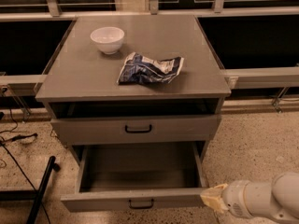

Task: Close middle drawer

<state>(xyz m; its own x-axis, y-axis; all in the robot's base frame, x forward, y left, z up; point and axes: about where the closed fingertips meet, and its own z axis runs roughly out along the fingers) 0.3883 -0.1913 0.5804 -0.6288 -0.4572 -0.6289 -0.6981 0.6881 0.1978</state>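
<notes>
Lining up a push on the open middle drawer (pixel 107 200).
Gripper (pixel 214 197) sits beside the front's right end; it is shut.

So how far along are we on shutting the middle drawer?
Done: nothing yet. The middle drawer is pulled far out of the cabinet, its inside in full view. In hand: the claw sits at the right end of the drawer's front panel; I cannot tell whether it touches. Left: the whole push in.

Grey middle drawer (pixel 107 200), black handle (pixel 141 203); yellowish claw (pixel 214 198) at its right corner; white bowl (pixel 107 39).
</notes>
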